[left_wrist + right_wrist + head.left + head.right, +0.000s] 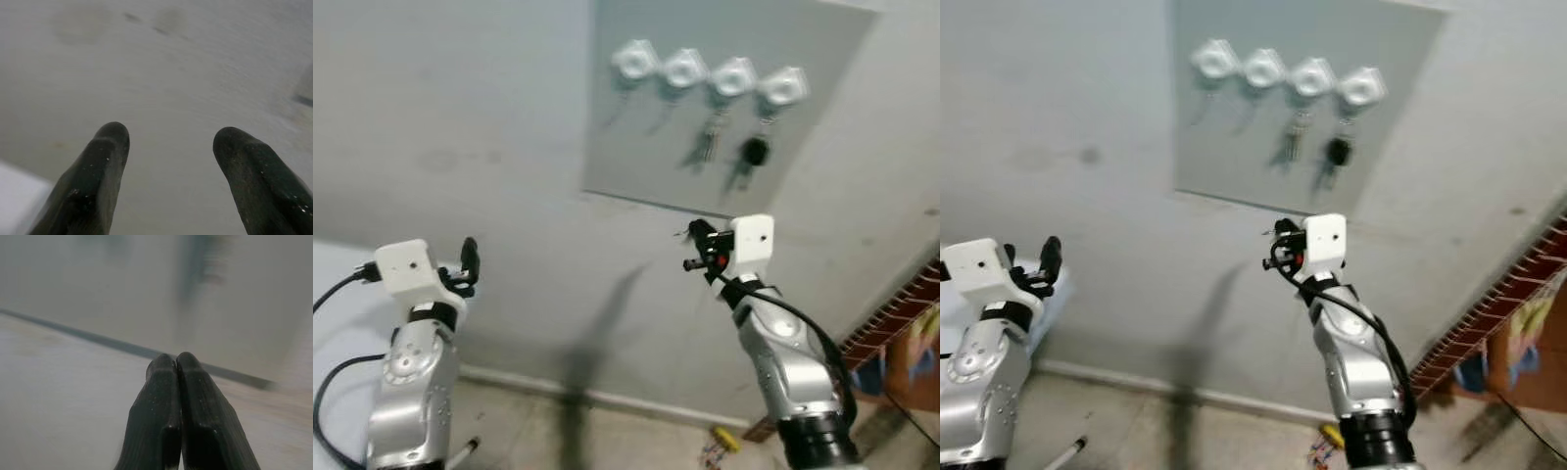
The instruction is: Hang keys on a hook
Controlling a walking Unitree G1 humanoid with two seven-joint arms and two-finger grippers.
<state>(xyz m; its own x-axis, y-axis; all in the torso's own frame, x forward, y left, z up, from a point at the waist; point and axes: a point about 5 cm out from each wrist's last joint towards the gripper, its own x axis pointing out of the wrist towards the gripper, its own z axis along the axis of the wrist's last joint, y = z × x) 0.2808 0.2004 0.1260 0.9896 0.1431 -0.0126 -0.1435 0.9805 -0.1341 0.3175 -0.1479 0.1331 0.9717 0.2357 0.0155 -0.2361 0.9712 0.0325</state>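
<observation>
While raised, right pincer (177, 363) closed

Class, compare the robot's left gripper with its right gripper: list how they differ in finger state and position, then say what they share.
1. The left gripper has its fingers spread with a wide gap; the right gripper has its fingers pressed together.
2. The left gripper is low, facing bare wall; the right gripper is higher, just below the grey panel with four white hooks.
Shared: both have two black fingers, a white wrist block and a silver arm, and both point at the wall.

Silver arms (790, 367), white wrist boxes (752, 238) (black cables looping).
</observation>
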